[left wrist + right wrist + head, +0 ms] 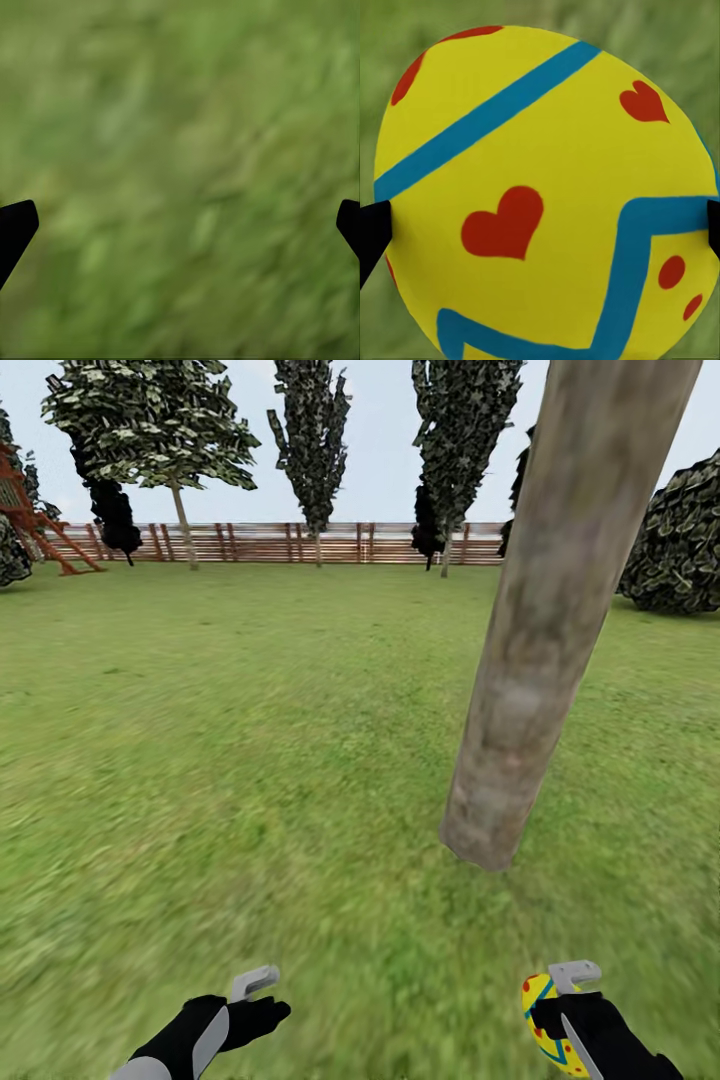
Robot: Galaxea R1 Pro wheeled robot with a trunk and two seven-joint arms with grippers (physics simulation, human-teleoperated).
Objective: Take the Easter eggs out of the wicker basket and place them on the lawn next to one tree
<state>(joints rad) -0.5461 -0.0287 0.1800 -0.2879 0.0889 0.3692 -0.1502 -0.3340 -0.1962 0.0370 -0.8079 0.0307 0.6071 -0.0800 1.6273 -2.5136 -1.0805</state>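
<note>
Right pincer (560, 1010) grips 1 Easter egg (545, 1025), yellow with red hearts and blue bands, low over the lawn (250, 760) near the 1 thick tree (550, 630) trunk; left pincer (262, 1000) hangs spread apart with nothing between its fingers, also low over grass
</note>
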